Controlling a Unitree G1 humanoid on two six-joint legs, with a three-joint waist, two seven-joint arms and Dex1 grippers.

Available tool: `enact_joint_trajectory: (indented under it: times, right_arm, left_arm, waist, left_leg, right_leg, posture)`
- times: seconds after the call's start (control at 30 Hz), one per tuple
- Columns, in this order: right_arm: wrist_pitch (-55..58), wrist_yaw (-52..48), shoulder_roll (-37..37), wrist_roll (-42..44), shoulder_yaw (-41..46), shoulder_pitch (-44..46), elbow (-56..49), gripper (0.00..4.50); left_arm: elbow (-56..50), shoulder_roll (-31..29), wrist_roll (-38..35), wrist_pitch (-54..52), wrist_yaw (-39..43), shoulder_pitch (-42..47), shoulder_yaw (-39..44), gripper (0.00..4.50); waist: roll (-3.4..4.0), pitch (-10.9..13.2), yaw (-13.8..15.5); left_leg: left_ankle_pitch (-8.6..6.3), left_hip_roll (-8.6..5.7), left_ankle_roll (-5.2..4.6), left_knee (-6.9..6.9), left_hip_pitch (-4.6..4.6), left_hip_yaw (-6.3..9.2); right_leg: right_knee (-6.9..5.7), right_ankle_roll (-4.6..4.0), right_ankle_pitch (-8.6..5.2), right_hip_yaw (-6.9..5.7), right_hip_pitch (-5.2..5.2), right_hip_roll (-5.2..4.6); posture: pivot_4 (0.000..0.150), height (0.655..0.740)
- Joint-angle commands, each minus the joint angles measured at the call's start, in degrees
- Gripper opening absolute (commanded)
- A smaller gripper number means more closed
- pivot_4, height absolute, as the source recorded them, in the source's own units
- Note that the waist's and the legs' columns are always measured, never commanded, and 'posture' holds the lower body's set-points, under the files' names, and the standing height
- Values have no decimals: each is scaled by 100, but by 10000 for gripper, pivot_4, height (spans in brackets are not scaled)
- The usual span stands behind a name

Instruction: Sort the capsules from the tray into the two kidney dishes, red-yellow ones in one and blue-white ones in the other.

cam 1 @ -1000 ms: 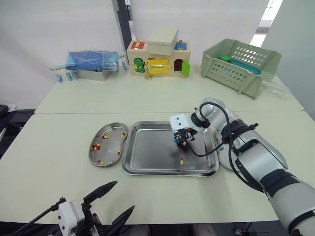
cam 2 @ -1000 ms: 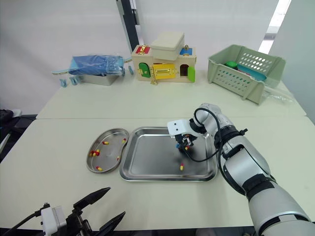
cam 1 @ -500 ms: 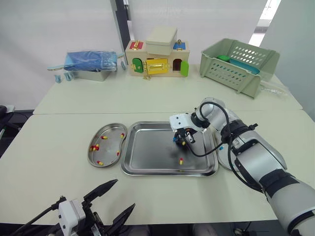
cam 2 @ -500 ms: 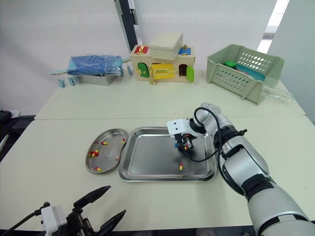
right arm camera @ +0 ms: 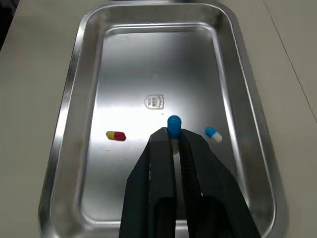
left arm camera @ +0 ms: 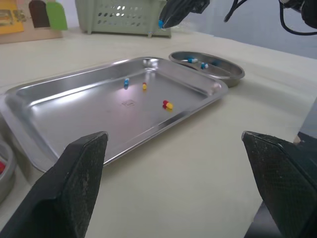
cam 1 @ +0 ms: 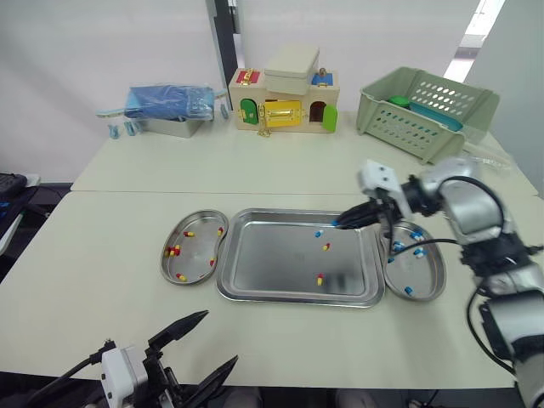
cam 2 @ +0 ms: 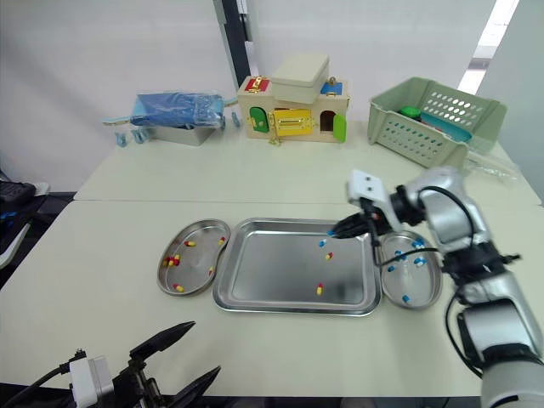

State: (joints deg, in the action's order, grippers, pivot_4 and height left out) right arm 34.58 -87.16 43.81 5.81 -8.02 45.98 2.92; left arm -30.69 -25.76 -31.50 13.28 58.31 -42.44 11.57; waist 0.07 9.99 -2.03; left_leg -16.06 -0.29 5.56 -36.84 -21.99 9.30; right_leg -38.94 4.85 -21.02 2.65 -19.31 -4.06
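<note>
At the near edge of the table the left gripper hangs with its two black fingers spread wide apart, grasping nothing. Further in lies the left kidney-shaped steel dish, and several red-yellow capsules are inside it. Just beside it, on its right, is the flat rectangular steel tray. Three capsules lie on the right half of the tray: one loose blue-white capsule near the far edge, one red-yellow capsule close to it, and a second red-yellow capsule nearer to the front edge. The right gripper is above the far right part of the tray, raised from its floor, and its fingers are pressed together on a held capsule, of which the blue end sticks out between the tips. To the right of the tray lies the right kidney-shaped steel dish, and a few blue-white capsules are inside it.
</note>
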Motion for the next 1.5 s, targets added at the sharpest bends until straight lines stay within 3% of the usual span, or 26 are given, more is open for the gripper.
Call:
enact_joint_trajectory:
  times: [0.03,0.17,0.3,0.67,1.0,1.2,1.5]
  right_arm:
    - [579,205,672,377,657,-527,-819,64]
    - [815,503,1556,474,1362,-1748,-1229,64]
    - [922,898,1733,639,1716,-2502,-1385,64]
    - [935,1679,1558,944,1542,-2830,-1256,64]
    - [858,1831,1510,1293,1691,-2911,-1127,26821]
    - [561,2185,1007,1917,2924,-3180,-889,44834]
    - [-742,3055,374,2054,4683,-4146,-99,44834]
  left_arm:
    - [-11,-30,-72,208,138,114,-45,45000]
    - [116,-131,-105,227,342,306,-123,45000]
    - [245,-266,-122,217,544,455,-192,45000]
    - [397,-344,-163,147,590,750,-180,45000]
    - [418,-311,-170,165,505,732,-135,45000]
    - [495,-264,-187,139,297,843,-68,45000]
    - [538,-89,-163,148,-83,753,89,45000]
  waist:
    - [-2,1,4]
    - [-4,5,27]
    - [-5,6,-2]
    - [-10,8,-27]
    - [-11,9,1]
    - [-15,11,18]
    - [-22,14,12]
  left_leg:
    - [0,0,0,0,0,0]
    - [0,0,-1,-1,0,-4]
    - [0,1,-1,-1,2,-6]
    - [0,1,0,-1,6,-7]
    - [0,1,0,-2,7,-7]
    - [0,0,0,-2,6,-6]
    - [0,1,-1,-2,11,-6]
  right_leg:
    - [1,0,0,-1,0,0]
    - [4,1,0,1,3,0]
    - [2,1,0,2,4,0]
    - [2,1,0,4,9,1]
    - [2,1,0,3,10,1]
    - [2,1,0,3,12,1]
    - [2,1,0,2,17,1]
  posture:
    - [1500,7400]
    - [1500,7400]
    - [1500,7400]
    - [1500,7400]
    - [1500,7400]
    - [1500,7400]
    - [1500,7400]
